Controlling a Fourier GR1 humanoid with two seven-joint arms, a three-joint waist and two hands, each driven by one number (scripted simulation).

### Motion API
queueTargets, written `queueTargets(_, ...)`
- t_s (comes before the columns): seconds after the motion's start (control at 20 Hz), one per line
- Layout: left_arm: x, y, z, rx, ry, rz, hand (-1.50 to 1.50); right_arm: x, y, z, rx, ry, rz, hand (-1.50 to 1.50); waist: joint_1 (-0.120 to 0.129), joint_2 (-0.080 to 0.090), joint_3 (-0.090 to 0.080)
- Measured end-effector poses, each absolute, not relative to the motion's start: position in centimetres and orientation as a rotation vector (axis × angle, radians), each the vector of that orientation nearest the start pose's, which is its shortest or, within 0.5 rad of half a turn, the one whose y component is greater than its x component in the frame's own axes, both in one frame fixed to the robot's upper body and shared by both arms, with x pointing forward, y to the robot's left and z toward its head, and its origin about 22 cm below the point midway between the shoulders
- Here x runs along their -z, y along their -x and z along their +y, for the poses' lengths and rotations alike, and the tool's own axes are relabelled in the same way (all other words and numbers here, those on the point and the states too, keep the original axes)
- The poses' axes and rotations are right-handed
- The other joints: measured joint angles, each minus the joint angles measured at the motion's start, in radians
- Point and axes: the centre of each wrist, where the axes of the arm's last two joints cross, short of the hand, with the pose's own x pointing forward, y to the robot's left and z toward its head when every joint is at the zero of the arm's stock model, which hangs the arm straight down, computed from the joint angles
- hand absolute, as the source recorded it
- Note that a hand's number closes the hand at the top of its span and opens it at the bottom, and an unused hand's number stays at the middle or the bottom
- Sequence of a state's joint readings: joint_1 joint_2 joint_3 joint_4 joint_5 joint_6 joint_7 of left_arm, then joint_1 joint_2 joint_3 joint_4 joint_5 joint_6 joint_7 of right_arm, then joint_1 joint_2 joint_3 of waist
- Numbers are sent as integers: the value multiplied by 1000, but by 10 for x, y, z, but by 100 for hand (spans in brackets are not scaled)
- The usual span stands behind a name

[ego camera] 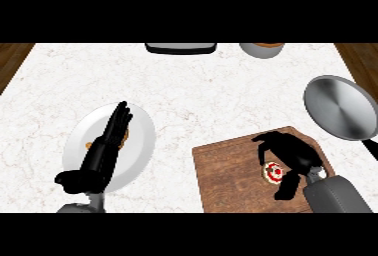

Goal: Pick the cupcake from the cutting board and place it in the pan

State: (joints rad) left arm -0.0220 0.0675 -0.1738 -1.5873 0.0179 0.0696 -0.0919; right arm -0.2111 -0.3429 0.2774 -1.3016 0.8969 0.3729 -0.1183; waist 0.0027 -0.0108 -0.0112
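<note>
The cupcake (275, 172) sits on the cutting board (229, 175), toward the board's right side, its red and white top showing. The right robot hand (294, 154) hangs over that same part of the board, part open. Its fingers (263, 145) bend down on the cupcake's far side and its thumb (285, 190) reaches down on the near side, so the cupcake lies in the gap between them. Whether either touches it cannot be told, and the hand does not close on it. The pan (341, 107) rests on the bench (207, 95) beyond the board's right far corner, apart from it. Left of the board lies a white plate (140, 150), and the left robot hand (103, 147) is stretched over it with fingers straight, holding nothing.
</note>
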Motion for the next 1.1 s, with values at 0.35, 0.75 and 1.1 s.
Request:
queueTargets(0.35,-12,-244,202,125,62,-1695,0,5,-283,-253,-1483,474,-1245,150,-2,2,2)
queueTargets(0.75,-9,-243,206,123,60,-1690,0,-15,-280,-228,-1220,684,-1261,150,-10,6,8)
queueTargets(1.1,-8,-245,202,121,56,-1691,0,-59,-272,-208,-986,970,-1383,150,-14,6,10)
